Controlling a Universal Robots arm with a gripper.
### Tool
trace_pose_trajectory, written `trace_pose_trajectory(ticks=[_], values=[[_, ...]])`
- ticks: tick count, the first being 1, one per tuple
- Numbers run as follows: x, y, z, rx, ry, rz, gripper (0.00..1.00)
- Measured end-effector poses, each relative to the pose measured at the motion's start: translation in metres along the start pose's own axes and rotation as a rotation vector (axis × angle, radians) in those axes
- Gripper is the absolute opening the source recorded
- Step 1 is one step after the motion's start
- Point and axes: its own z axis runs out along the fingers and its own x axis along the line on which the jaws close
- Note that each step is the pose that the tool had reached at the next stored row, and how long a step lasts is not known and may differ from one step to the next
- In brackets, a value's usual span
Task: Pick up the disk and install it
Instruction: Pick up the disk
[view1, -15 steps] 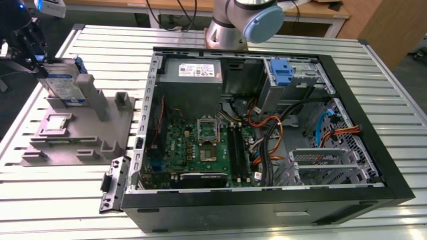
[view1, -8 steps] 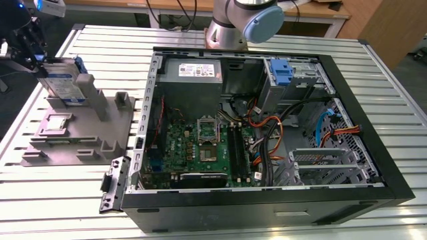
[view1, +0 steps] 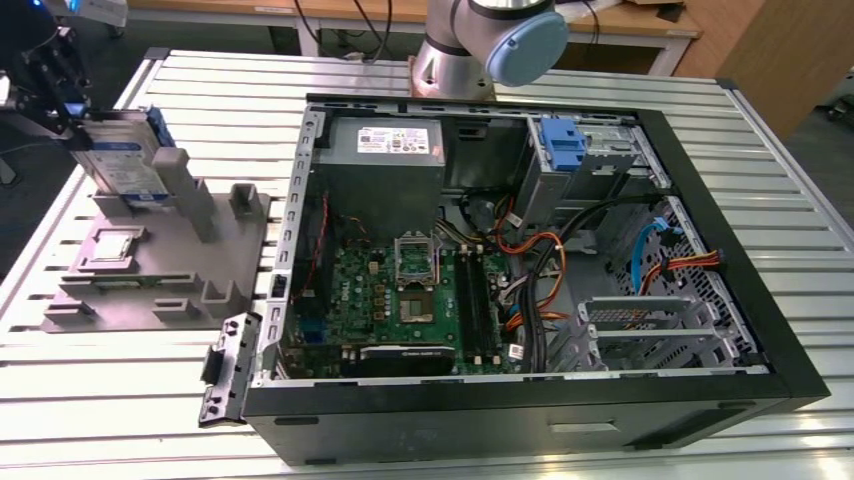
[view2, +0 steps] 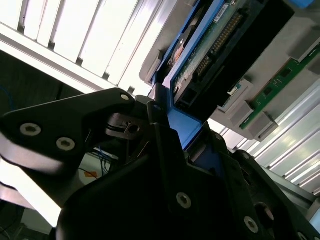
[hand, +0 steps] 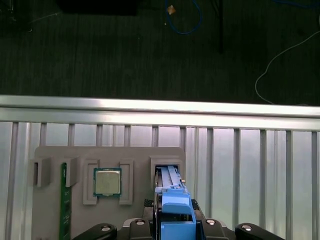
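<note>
Item: tool (view1: 54, 95), at the far end of the exterior view's left, above the desk's (view1: 441, 440) edge. Its black fingers (hand: 150, 227) are closed on the blue carrier of the disk (view1: 123, 160). In both wrist views the carrier sits clamped between them.

Item: disk, silver-grey with a white, blue-striped label. It stands on edge, slightly tilted, over the far end of the grey fixture (view1: 147, 270). Its lower edge is among the fixture's upright posts; whether it rests in the slot or is clear of it cannot be told. The second wrist view shows its circuit-board side and connector row (view2: 220, 45).

Item: grey fixture, flat on the slatted desk, just beside the case on its left. In the first wrist view it holds a processor (hand: 107, 182) and a green memory stick (hand: 63, 200).

Item: open computer case (view1: 747, 330), mid-desk. Inside are a grey power supply (view1: 387, 140) at the far left, a green motherboard (view1: 400, 290) nearer, and a blue drive bracket (view1: 567, 150) at the far right.

Item: arm base (view1: 487, 40), beyond the case.
</note>
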Motion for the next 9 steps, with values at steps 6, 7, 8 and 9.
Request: trace_pose_trajectory(ticks=[6, 7, 8, 9], values=[[-0.0005, 0.0004, -0.0101, 0.0, 0.0, 0.0, 0.37], [-0.0005, 0.0004, -0.0117, -0.0001, 0.0, 0.0, 0.37], [-0.0006, 0.0005, -0.0133, -0.0001, 0.0, 0.0, 0.37], [-0.0007, 0.0005, -0.0151, 0.0, 0.0, 0.0, 0.37]])
